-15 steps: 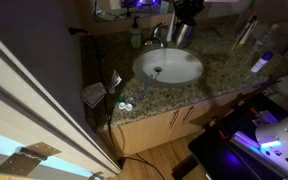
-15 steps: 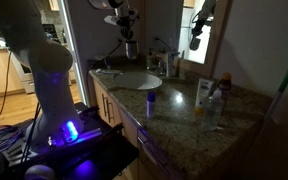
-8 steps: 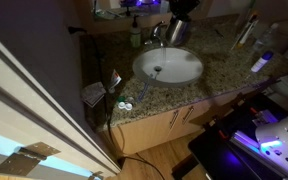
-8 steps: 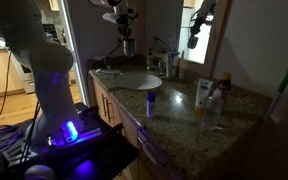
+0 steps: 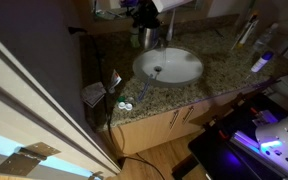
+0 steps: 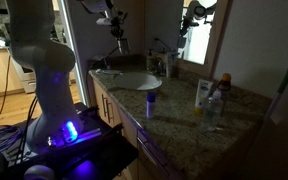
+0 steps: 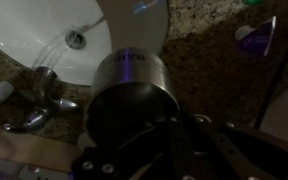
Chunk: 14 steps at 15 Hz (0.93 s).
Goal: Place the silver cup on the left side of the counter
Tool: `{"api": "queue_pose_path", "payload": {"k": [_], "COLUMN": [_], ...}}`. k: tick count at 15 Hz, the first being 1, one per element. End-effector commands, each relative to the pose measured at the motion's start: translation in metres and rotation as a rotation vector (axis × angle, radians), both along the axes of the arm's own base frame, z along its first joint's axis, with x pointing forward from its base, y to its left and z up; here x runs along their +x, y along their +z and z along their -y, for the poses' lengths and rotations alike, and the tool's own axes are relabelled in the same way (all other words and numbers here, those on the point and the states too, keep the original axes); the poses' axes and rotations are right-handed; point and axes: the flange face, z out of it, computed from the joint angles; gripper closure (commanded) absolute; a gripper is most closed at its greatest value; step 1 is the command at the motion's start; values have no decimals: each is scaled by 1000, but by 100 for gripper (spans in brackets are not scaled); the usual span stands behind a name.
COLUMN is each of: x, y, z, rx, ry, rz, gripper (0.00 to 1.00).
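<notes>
Roughly, the job looks part done: the silver cup (image 7: 129, 88) is off the surface and in the air, but not yet set down on the counter (image 5: 219, 75).

At the left end, the speckled brown-grey granite shows some bare stone near the wall, with a few small pale items near the front edge, too small to name. That bare stone seems the likely place for the cup.

Further right, at the far edge, stands a greenish soap bottle (image 5: 136, 38), slim and upright. Just beside it the gripper (image 5: 147, 22) hangs from above, and the cup hangs below it, between the bottle and the faucet (image 7: 39, 100). The wrist view shows the cup filling the middle of the picture: a plain cylinder of dull brushed metal with faint lettering on its side. The dark fingers look pressed onto its upper part, though the shadow hides the exact contact.

Past the cup, the curved chrome faucet shines brighter than the cup. The white oval sink basin (image 5: 184, 68) is smooth and glossy, with a round drain.

On the right, a small bottle with a purple cap (image 7: 252, 38) stands on the granite.

What is left, by my judgement: carry the cup left, lower it, let go.
</notes>
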Motion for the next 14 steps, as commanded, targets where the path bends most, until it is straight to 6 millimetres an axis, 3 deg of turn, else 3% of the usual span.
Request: {"api": "queue_pose_path", "payload": {"k": [1,3,6,12,14], "x": [6,15,33,68,70], "y": [1,1,-28,-67,-64], "z": [-10,-17,-20,-68,-82], "rx": [10,20,34,67,95], "ry": [9,11,5,4,21], "rz": [-2,-5,-68,-70,-74], "gripper": [94,99,99,99,99]}}
